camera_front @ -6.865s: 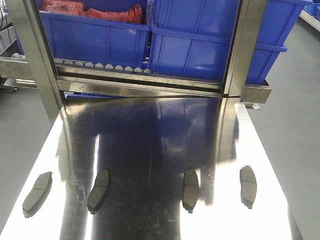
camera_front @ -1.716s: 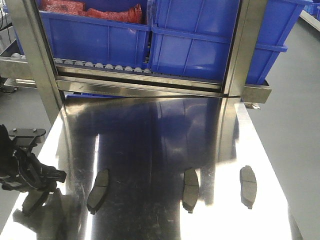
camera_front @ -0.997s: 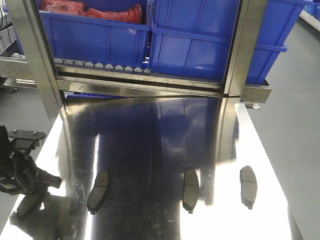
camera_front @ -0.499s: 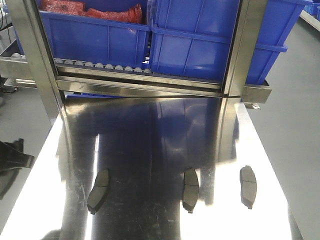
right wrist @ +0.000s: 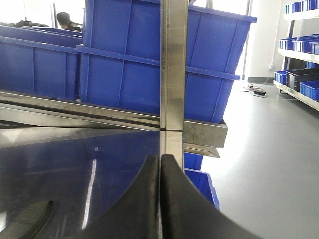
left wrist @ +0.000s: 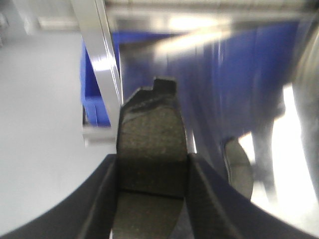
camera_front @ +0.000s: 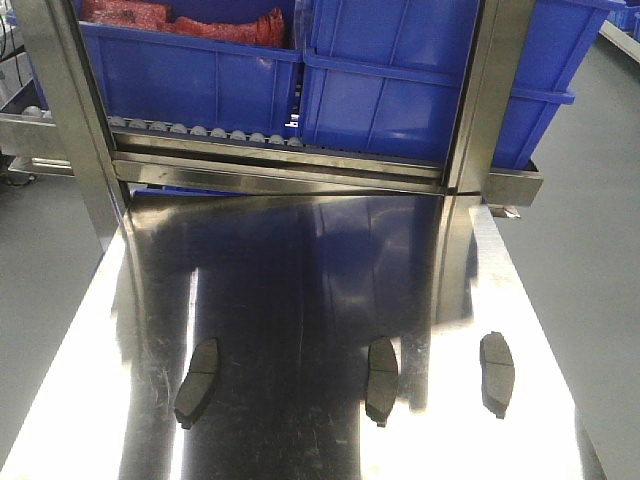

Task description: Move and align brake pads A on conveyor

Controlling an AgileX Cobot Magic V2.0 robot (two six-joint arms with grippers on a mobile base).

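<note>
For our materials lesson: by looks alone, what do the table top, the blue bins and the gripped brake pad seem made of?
Blue bins: probably moulded plastic; uniform colour, ribbed rims, soft sheen. Table top: polished metal, likely stainless steel; it mirrors the bins. Brake pad: matte, grainy grey-brown surface, perhaps a pressed composite; speckled, no shine.

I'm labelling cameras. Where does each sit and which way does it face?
Front view: above the near end of the steel table, looking down at three brake pads and blue bins; no arm shows.
Left wrist: behind the left gripper, clamped on a fourth pad, facing the bins.
Right wrist: behind the shut right gripper, facing the bins.
All share the bins.
</note>
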